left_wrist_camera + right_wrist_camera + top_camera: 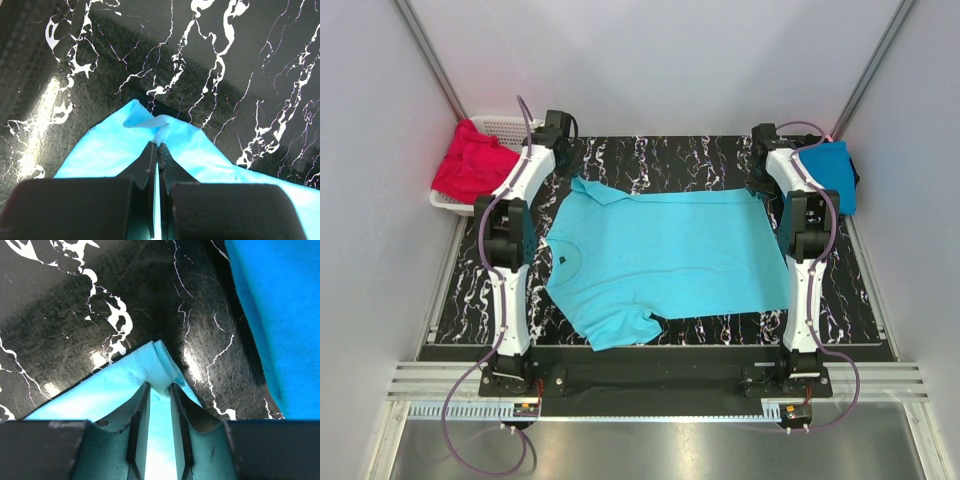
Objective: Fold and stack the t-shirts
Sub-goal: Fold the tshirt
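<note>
A light turquoise t-shirt (670, 250) lies spread flat on the black marbled table (660, 160), its collar to the left. My left gripper (576, 182) (158, 145) is shut on the far sleeve's edge, and cloth bunches ahead of its tips. My right gripper (760, 190) (160, 386) sits at the far hem corner. Its jaws stand a narrow gap apart, astride the hem, with turquoise cloth between them. A deeper blue t-shirt (832, 170) (280, 315) lies at the back right. Red t-shirts (470, 165) sit in a basket at the back left.
The white lattice basket (500, 125) stands on the table's back left corner against the grey wall. Grey walls close in both sides and the back. Both arms reach forward along the table's left and right edges.
</note>
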